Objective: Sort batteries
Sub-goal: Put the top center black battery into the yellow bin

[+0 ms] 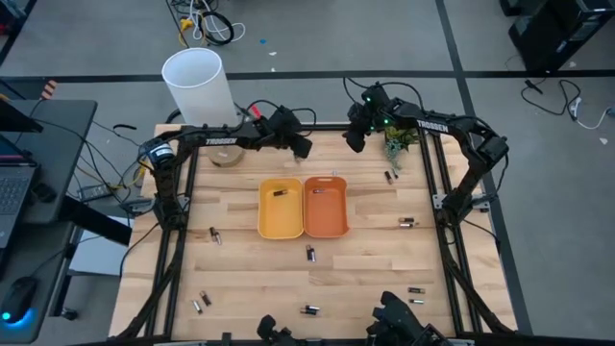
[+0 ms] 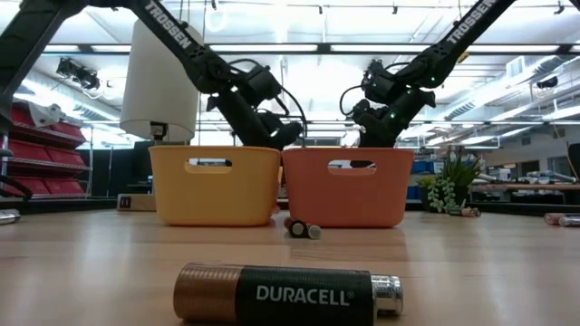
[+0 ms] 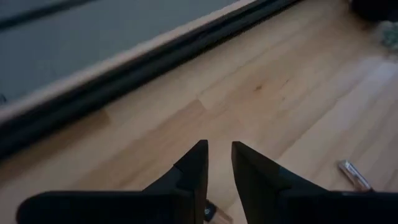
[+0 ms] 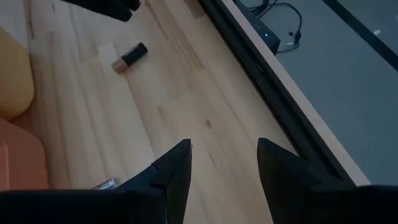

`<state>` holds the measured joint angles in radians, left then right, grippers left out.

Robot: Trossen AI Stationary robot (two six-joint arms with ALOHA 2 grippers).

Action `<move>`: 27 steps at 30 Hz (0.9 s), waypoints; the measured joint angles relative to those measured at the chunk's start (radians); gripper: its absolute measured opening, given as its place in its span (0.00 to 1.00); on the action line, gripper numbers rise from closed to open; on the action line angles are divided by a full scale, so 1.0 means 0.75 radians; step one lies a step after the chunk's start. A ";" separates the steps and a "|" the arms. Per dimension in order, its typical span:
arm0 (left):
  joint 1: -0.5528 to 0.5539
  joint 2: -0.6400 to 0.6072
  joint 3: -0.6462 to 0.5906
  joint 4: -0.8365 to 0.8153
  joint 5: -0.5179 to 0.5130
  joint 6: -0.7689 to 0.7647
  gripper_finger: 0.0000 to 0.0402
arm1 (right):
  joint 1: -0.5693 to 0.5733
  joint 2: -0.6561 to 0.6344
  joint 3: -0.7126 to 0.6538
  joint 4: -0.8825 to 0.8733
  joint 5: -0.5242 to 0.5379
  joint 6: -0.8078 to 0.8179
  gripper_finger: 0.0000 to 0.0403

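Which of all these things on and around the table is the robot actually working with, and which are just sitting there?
Part of the job: the loose batteries, the yellow tray, the orange tray.

Just lying about: the white tube, the little plant, the floor cables.

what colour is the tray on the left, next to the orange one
Yellow. The left tray is a mustard yellow, sitting beside the orange tray; the high view shows it best.

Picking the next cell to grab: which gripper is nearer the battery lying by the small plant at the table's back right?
Right. The right gripper hangs just to the left of the battery, near the plant. The left gripper hangs behind the yellow tray, farther away.
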<state>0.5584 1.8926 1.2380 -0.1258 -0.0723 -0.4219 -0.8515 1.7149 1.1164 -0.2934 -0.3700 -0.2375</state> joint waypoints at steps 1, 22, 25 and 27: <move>-0.006 0.016 0.007 -0.005 -0.001 -0.028 0.21 | -0.002 0.000 0.000 0.000 0.000 0.000 0.42; -0.054 0.080 0.037 -0.275 -0.104 -0.521 0.27 | -0.016 0.000 -0.001 -0.050 0.000 -0.047 0.42; -0.048 0.080 0.067 -0.255 -0.108 -0.535 0.33 | -0.016 0.000 -0.001 -0.049 0.000 -0.071 0.42; -0.046 0.080 0.085 -0.244 -0.124 -0.536 0.38 | -0.016 0.000 -0.001 -0.049 0.000 -0.075 0.42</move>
<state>0.5236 1.9526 1.3014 -0.3088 -0.1652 -0.8238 -0.8639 1.7149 1.1160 -0.3302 -0.3698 -0.2936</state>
